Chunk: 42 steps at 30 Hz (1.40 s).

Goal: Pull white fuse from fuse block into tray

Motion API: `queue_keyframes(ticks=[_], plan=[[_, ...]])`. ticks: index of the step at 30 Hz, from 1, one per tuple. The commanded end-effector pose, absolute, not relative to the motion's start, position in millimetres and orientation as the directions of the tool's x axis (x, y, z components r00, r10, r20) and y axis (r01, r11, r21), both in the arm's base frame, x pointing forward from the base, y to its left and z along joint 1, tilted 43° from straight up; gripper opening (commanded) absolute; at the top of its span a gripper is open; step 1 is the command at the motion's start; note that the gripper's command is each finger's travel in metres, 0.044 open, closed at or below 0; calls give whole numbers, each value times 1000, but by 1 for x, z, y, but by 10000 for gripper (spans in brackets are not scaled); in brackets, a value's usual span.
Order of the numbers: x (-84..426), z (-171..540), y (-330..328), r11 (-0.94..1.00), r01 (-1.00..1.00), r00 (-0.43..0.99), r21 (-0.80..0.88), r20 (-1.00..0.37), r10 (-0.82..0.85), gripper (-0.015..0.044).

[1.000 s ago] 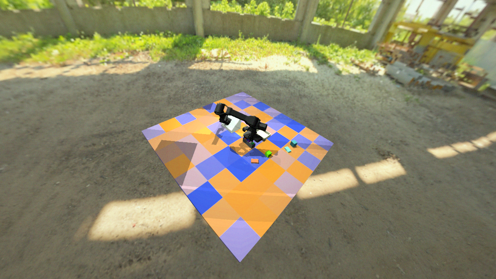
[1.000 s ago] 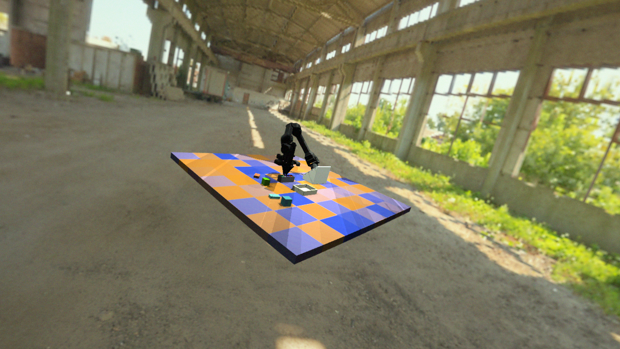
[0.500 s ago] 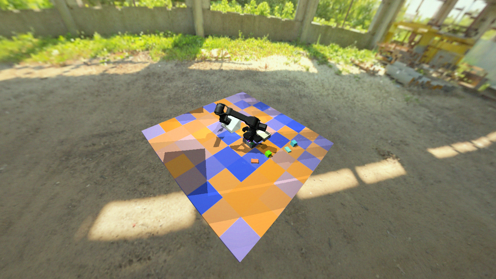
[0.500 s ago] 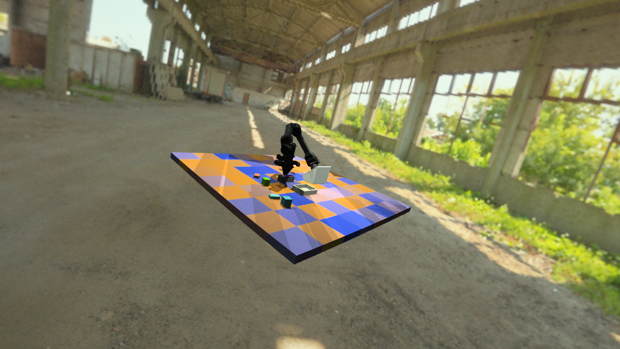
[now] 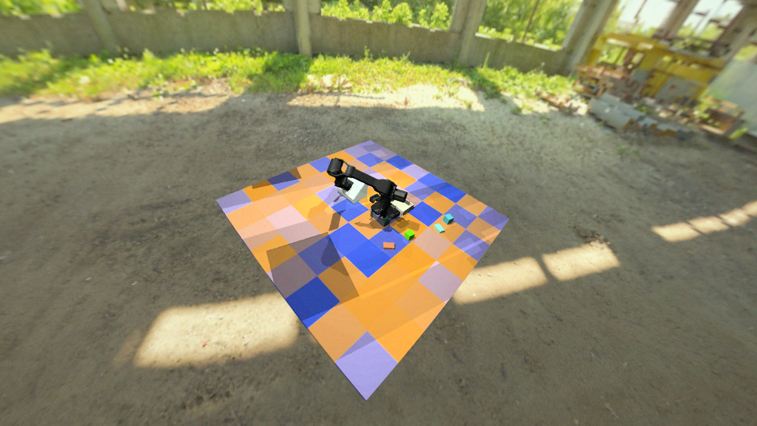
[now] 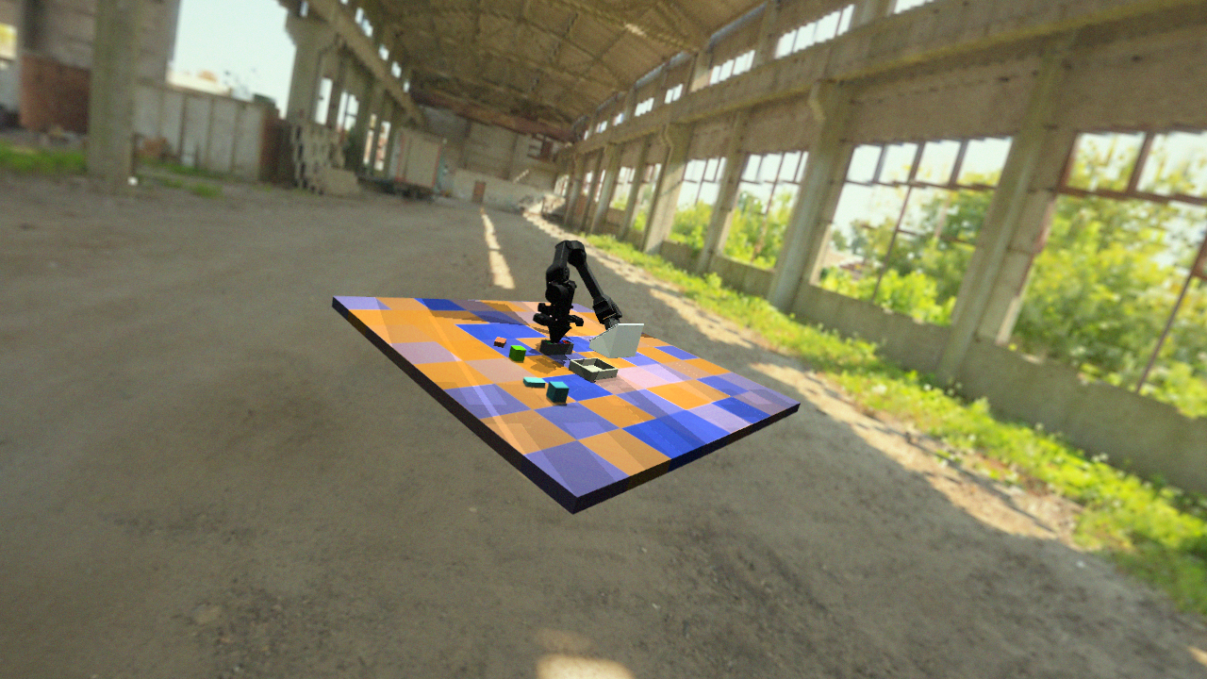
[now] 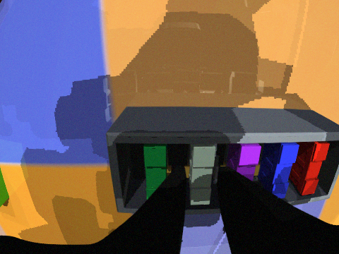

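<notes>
The black arm (image 5: 366,177) (image 6: 589,274) arches near the middle of the top and exterior frames, its narrowly open gripper (image 5: 384,214) (image 6: 555,339) (image 7: 200,175) pointing down, fingers apart at the wrist view's lower centre.

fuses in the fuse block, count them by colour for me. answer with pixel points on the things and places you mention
Green fuse (image 7: 155,156): 1
White fuse (image 7: 203,156): 1
Purple fuse (image 7: 250,154): 1
Blue fuse (image 7: 289,153): 1
Red fuse (image 7: 312,170): 1
Total: 5 fuses in the fuse block (image 5: 382,219) (image 6: 550,347) (image 7: 176,120)
</notes>
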State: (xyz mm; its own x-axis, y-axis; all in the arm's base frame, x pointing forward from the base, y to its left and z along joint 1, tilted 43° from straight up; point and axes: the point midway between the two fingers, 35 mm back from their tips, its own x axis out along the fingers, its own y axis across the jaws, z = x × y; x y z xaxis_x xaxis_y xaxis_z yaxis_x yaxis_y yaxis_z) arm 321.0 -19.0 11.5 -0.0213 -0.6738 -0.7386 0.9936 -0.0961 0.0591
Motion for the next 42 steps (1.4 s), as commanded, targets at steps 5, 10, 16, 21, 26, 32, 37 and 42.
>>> queue_keyframes(ticks=[5, 10, 16, 21, 26, 32, 37, 42], plan=[[321, 11, -21, -95, 994, -22, 57, -735, -677, 74], [321, 11, -20, -97, 994, -23, 58, -738, -674, 40], [321, 11, -20, -97, 994, -23, 58, -738, -674, 0], [321, 12, -19, -97, 994, -23, 58, -738, -674, 0], [321, 13, -17, -97, 994, -23, 58, -738, -674, 0], [321, 16, -15, -97, 994, -23, 58, -738, -674, 0], [321, 17, -14, -97, 994, -23, 58, -738, -674, 0], [321, 19, -12, -96, 994, -23, 58, -738, -674, 0]])
